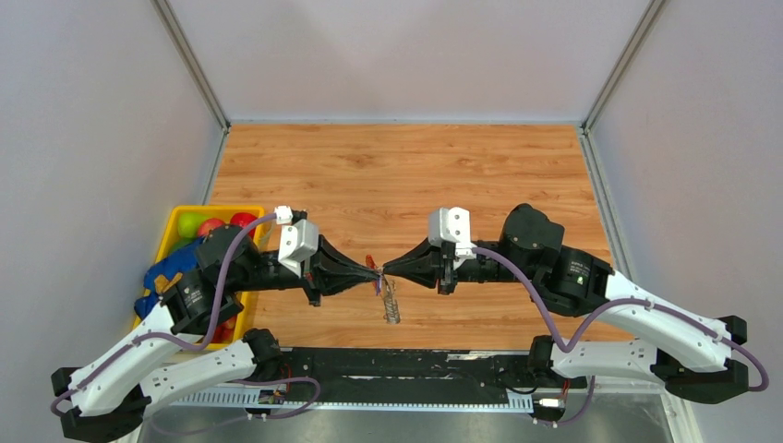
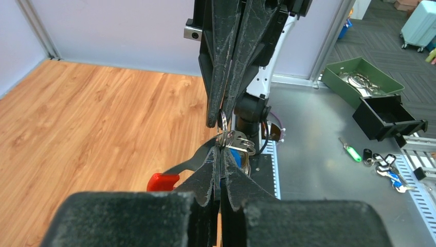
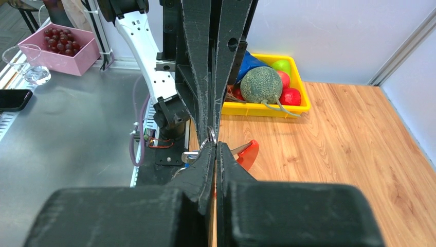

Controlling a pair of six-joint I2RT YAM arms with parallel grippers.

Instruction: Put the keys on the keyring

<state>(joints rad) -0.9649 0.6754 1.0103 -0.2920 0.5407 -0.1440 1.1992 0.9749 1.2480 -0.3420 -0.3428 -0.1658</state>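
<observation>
Left gripper [image 1: 373,274] and right gripper [image 1: 387,269] level, tip to tip, jaws together at keys [image 2: 234,142] and keyring [image 2: 163,181].

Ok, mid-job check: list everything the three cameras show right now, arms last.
keys: one bunch, silvery with blue tag, hanging at the meeting fingertips
keyring: one, silvery, same spot
table: one, wooden
yellow bin: one, table's left edge
melon: one, grey-green, in yellow bin
round fruit: several, red and green, in yellow bin
blue cloth: one, over yellow bin
metal bench: one, grey, beside table
green tray: one, on metal bench
black box: one, beside green tray
loose keys: few, coloured tags, metal bench
pink box: one, dark red fruit inside
glass: one, clear, beside pink box
flat device: one, black
left gripper: black, shut on keyring
right gripper: black, shut on keys
</observation>
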